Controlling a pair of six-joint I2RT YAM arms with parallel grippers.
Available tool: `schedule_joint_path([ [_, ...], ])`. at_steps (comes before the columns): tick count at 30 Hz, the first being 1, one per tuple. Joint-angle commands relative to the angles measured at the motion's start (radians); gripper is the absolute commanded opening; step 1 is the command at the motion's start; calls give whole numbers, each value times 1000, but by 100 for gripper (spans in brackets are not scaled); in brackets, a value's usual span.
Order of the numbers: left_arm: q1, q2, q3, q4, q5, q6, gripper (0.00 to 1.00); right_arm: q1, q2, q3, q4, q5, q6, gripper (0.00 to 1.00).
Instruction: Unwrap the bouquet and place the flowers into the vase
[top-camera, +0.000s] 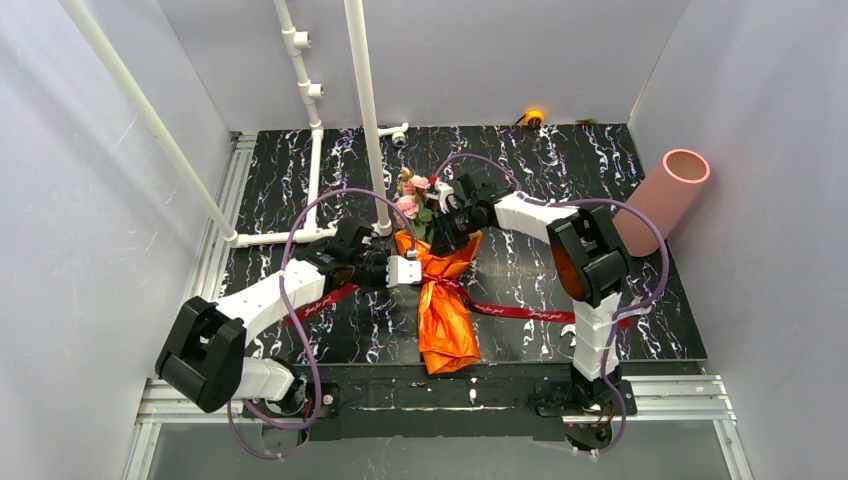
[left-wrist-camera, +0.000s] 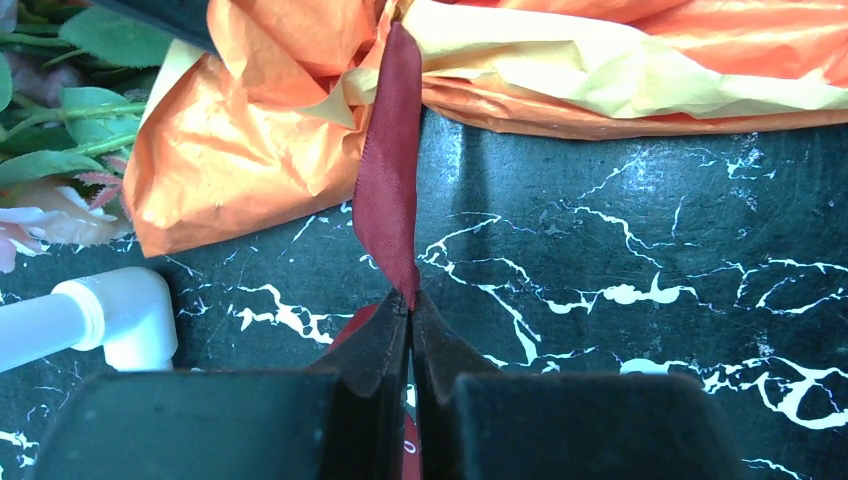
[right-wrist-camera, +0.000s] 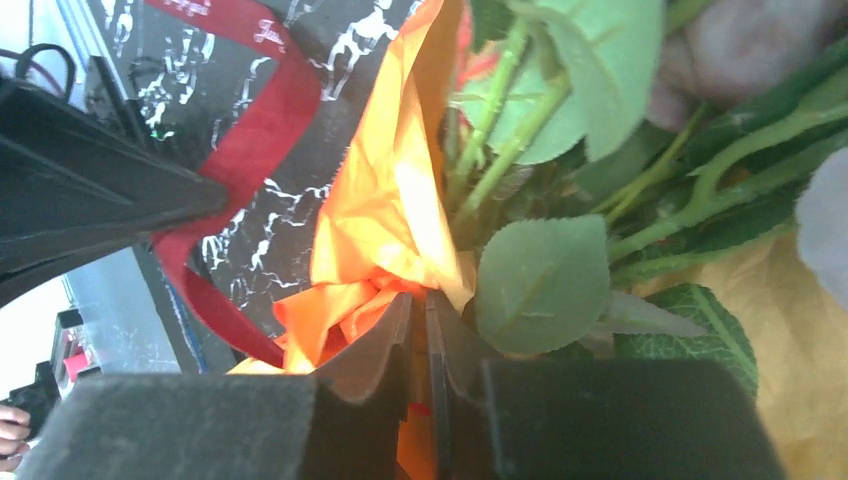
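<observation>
bouquet (top-camera: 441, 300) is lying in the middle of the table (top-camera: 560, 170), roses (top-camera: 410, 203) pointing at the back wall. left gripper (left-wrist-camera: 410, 300) is clamping tight on the ribbon (left-wrist-camera: 388, 190) beside the wrap (left-wrist-camera: 230, 150). right gripper (right-wrist-camera: 420, 305) is pinching the wrap's edge by the stems (right-wrist-camera: 500, 140). vase (top-camera: 660, 200) is standing far right, well apart.

Bright, even overhead light fills the top view, leaving only soft shadows and a sheen on the wrapping (top-camera: 445, 320). In the right wrist view the close rose (right-wrist-camera: 745, 45) is blurred and the wrapping glares.
</observation>
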Motion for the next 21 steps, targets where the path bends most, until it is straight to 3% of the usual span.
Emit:
schedule_joint_path([
  [1, -7, -55, -4, -2, 4, -27, 0, 8, 41, -29, 33, 78, -19, 15],
  [7, -11, -87, 40, -10, 30, -64, 0, 8, 90, -51, 14, 146, -43, 9],
  [10, -34, -116, 149, -28, 72, -159, 0, 8, 112, -67, 7, 188, -43, 1],
  [14, -64, -151, 247, -37, 99, -299, 0, 8, 109, -87, 1, 252, -37, 1],
  [21, 29, -183, 66, -58, 67, -305, 0, 8, 84, -104, -28, 280, -43, 1],
])
